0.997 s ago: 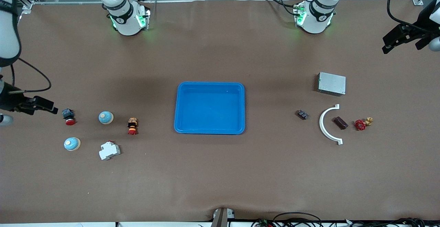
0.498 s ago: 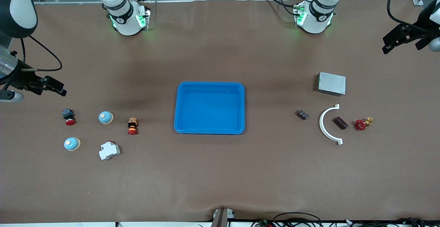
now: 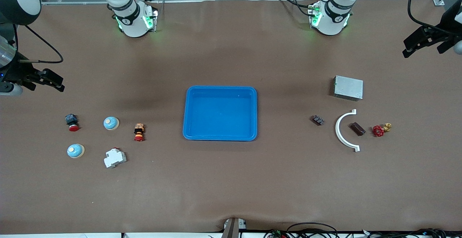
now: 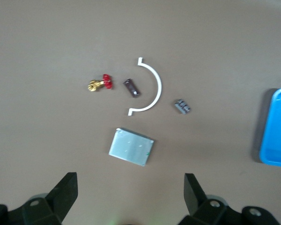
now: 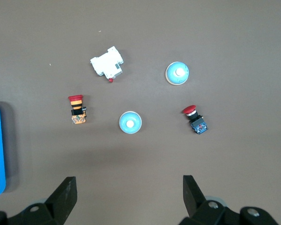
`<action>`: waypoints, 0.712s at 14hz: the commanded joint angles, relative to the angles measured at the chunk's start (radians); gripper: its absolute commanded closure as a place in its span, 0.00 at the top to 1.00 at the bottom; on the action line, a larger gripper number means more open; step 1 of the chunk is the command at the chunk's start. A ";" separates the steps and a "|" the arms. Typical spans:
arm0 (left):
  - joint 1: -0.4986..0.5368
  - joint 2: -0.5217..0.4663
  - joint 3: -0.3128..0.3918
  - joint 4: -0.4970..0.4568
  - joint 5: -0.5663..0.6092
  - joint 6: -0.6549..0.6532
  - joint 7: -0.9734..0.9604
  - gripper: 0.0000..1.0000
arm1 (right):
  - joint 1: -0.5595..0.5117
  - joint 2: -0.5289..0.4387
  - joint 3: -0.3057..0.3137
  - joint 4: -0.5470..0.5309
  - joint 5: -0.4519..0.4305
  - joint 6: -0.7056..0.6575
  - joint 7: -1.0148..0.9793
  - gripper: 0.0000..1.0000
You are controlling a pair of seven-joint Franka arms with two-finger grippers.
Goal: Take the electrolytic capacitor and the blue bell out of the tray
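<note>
Front view: 2 blue bells sit toward the right arm's end of the table, bell 1 (image 3: pixel 111 123) farther from the cam, bell 2 (image 3: pixel 75 151) nearer. Right gripper (image 3: pixel 54 83) hangs up in the air over bare table near that end, jaws wide apart, nothing in them; both bells lie well apart from it, lower in frame. In the right wrist view the fingers (image 5: pixel 65 197) show spread, w/ bell 1 (image 5: pixel 130 122) roughly between them further out and bell 2 (image 5: pixel 178 73) past it.

The capacitor (image 3: pixel 358 128), a small dark brown block, lies toward the left arm's end, inside the curve of a white arc piece (image 3: pixel 343 130). Left gripper (image 3: pixel 415 45) is up over the table's edge area at that end, jaws open & empty, well apart from the capacitor. Left wrist view shows capacitor (image 4: pixel 132 88) beside the arc (image 4: pixel 150 87).

Around the bells: 2 red-capped push buttons (image 3: pixel 72 122) (image 3: pixel 139 132) and a white breaker (image 3: pixel 114 158). Around the capacitor: red valve (image 3: pixel 381 129), small dark connector (image 3: pixel 317 120), grey metal box (image 3: pixel 348 87). Blue tray (image 3: pixel 220 136) sits mid-table, between the 2 groups.
</note>
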 commanded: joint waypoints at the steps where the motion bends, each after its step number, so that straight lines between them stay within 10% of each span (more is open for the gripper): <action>1: 0.005 0.037 -0.004 0.049 -0.033 -0.003 0.031 1.00 | 0.008 -0.017 -0.002 0.032 -0.012 -0.047 0.022 1.00; 10: 0.011 0.048 -0.001 0.062 -0.033 -0.003 0.025 1.00 | 0.037 -0.013 0.001 0.165 0.014 -0.182 0.093 1.00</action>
